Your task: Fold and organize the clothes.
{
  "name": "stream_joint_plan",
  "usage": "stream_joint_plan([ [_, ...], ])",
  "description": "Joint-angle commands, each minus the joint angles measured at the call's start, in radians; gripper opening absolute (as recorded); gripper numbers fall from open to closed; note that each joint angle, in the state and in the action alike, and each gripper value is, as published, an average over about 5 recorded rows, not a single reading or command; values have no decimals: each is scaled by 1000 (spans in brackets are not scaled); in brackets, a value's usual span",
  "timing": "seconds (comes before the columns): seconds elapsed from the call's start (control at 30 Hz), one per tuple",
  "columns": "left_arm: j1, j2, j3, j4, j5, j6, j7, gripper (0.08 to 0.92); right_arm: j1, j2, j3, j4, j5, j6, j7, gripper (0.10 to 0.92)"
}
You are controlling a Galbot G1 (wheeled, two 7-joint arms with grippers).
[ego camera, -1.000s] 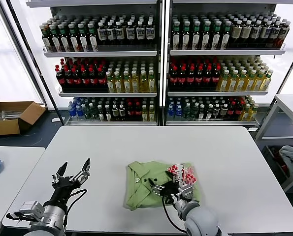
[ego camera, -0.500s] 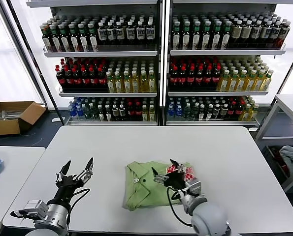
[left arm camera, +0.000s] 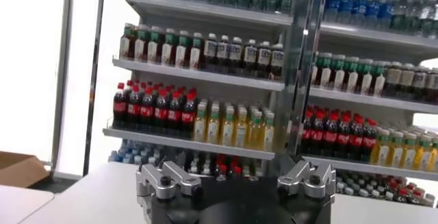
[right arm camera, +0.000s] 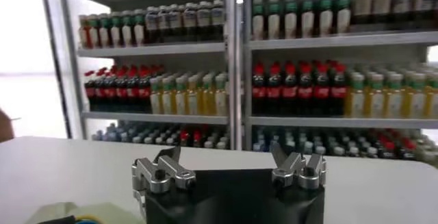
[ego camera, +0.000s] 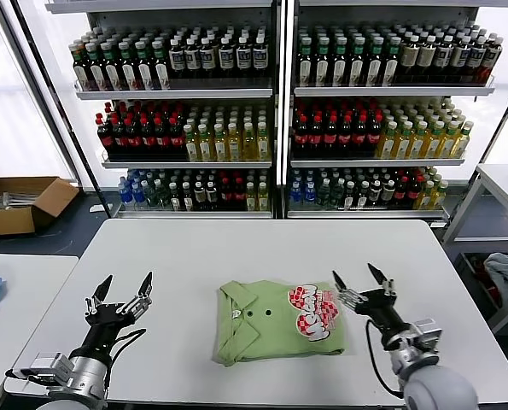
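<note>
1. Head view: folded green shirt [ego camera: 281, 319] lies flat on the white table [ego camera: 236, 248], collar, buttons & red-and-white print facing up. Right gripper [ego camera: 362, 284] is just beside the shirt's print edge, not touching, fingers wide apart, holding nothing. Left gripper [ego camera: 121, 295] is well apart on the shirt's other side, fingers spread too.
2. Left wrist view: left gripper [left arm camera: 233, 177] fingers apart, bottle shelves [left arm camera: 205, 75] ahead.
3. Right wrist view: right gripper [right arm camera: 229, 169] fingers apart, w/ bottle shelves behind.

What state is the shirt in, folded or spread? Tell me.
Folded. The shirt lies on the table as a compact rectangle, collar and print facing up, no sleeves sticking out. Both grippers are off it.
</note>
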Motion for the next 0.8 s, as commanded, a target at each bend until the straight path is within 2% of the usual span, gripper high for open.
stream_joint_plan([
  [0.03, 32, -19, -97, -6, 51, -37, 136, 823, -141, 70, 296, 12, 54, 90, -94, 823],
  [0.47, 10, -72, -130, 3, 60, -24, 243, 823, -186, 117, 394, -9, 15, 82, -123, 823],
  [0.63, 18, -91, -119, 27, 94, -70, 316, 823, -203, 131, 446, -23, 9, 95, -154, 823],
  [0.8, 29, -104, -124, 29, 147, -126, 335, 823, -235, 104, 458, -22, 30, 106, -173, 823],
])
